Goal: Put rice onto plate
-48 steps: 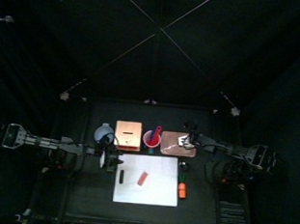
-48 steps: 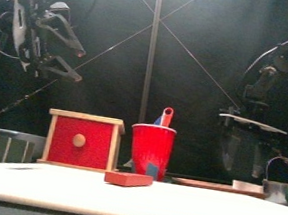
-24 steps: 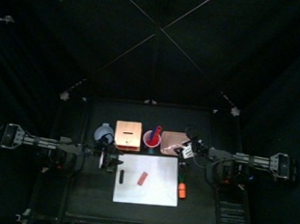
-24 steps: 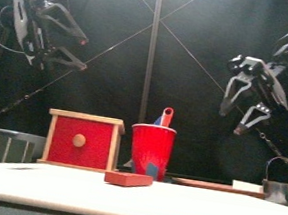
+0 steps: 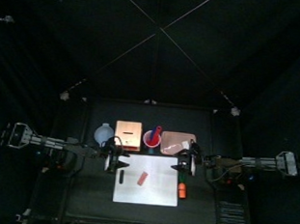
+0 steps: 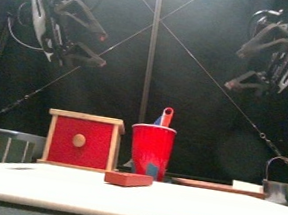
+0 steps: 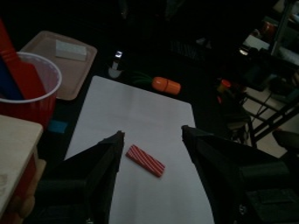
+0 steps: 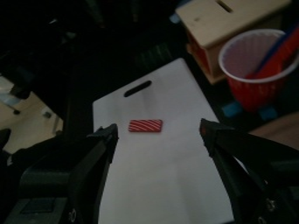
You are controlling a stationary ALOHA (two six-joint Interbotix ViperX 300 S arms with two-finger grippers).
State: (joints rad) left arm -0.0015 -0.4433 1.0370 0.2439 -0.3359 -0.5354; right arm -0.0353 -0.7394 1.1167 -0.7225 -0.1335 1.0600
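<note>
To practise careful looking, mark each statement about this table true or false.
1. The rice lies on the plate. True.
2. The red piece lies in the cup. False: it lies on the white board.
3. The left gripper and right gripper have open jaws and hold nothing. True.
4. The orange piece is on the plate. False: it lies on the table beside the board.
5. The cup is empty. False: utensils stand in it.
</note>
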